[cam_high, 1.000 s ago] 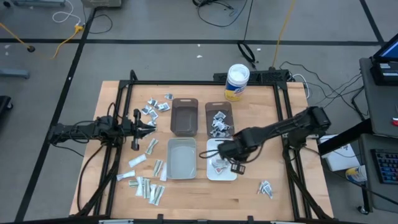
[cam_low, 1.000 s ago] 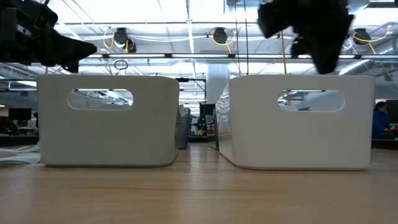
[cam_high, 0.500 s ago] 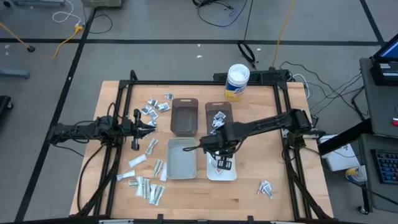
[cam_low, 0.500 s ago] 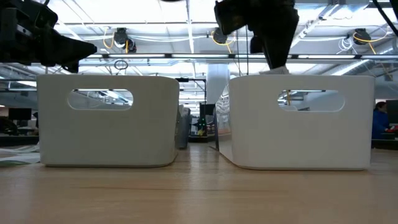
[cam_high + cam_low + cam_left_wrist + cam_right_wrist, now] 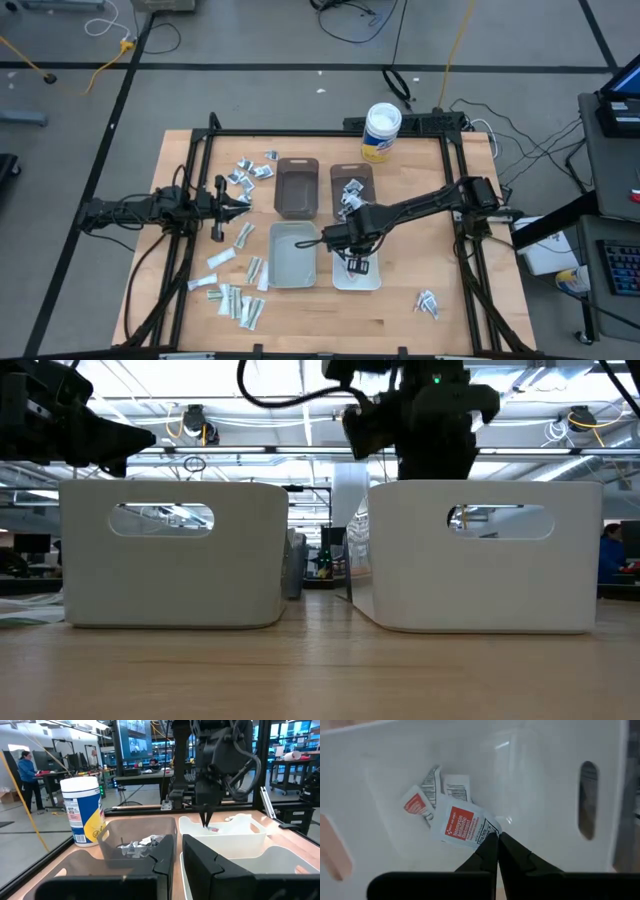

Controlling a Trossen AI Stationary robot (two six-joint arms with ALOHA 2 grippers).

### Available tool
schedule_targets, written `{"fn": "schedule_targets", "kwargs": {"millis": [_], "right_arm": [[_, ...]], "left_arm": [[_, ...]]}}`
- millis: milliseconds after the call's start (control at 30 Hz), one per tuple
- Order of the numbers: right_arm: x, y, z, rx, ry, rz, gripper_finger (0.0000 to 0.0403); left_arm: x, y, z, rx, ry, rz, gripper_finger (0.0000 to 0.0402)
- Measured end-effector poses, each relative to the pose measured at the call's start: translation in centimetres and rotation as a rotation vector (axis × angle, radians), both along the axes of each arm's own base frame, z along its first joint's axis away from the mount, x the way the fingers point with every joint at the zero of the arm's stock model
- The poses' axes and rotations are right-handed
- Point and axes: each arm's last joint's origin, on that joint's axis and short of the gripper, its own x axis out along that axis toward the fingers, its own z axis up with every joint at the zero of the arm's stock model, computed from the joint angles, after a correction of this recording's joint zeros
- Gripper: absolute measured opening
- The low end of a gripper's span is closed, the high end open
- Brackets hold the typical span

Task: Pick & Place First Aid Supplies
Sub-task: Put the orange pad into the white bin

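My right gripper is shut on a white packet with a red label inside the small white bin. Three more packets lie on that bin's floor. From the left wrist view the right gripper points down into the white bin. Several other packets lie loose on the table at the far left, the near left and the near right. Others fill a brown bin. My left gripper waits over the table's left side, open by a narrow gap. My right gripper pinches one corner of the red-labelled packet between its two fingertips. The fingers come from above, pointing down. The packet spreads out flat below the fingertips, over the packets on the bin floor; I cannot tell whether it touches them.
An empty brown bin and a grey bin stand left of the two bins that hold packets. A white round tub with a yellow label stands at the far edge. Bare wood lies along the near edge and right of the white bin.
My right gripper has shifted a little toward the table's left, over the white bin. It has then come down past the bin's rim with the packet.
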Motion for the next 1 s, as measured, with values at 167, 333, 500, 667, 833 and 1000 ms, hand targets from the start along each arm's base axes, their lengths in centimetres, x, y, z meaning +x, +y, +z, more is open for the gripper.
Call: {"fn": "schedule_targets", "kwargs": {"millis": [167,333,500,667,833,1000], "right_arm": [[-0.1,-0.1,-1.6,-0.021,-0.026,-0.002,0.0022],[-0.2,-0.1,-2.0,-0.022,-0.022,-0.003,0.0078],[-0.2,-0.1,-2.0,-0.022,-0.022,-0.001,0.0159],[-0.3,-0.1,-2.0,-0.011,-0.007,0.003,0.0228],[-1.2,0.1,-0.7,0.011,-0.004,-0.071,0.0256],[-3.1,1.3,1.0,0.016,0.012,-0.245,0.0255]], "left_arm": [[0.0,0.0,0.0,0.000,0.000,0.000,0.0047],[0.0,0.0,0.0,0.000,0.000,0.000,0.0047],[0.0,0.0,0.0,0.000,0.000,0.000,0.0047],[0.0,0.0,0.0,0.000,0.000,0.000,0.0047],[0.0,0.0,0.0,0.000,0.000,0.000,0.0047],[0.0,0.0,0.0,0.000,0.000,0.000,0.0047]]}}
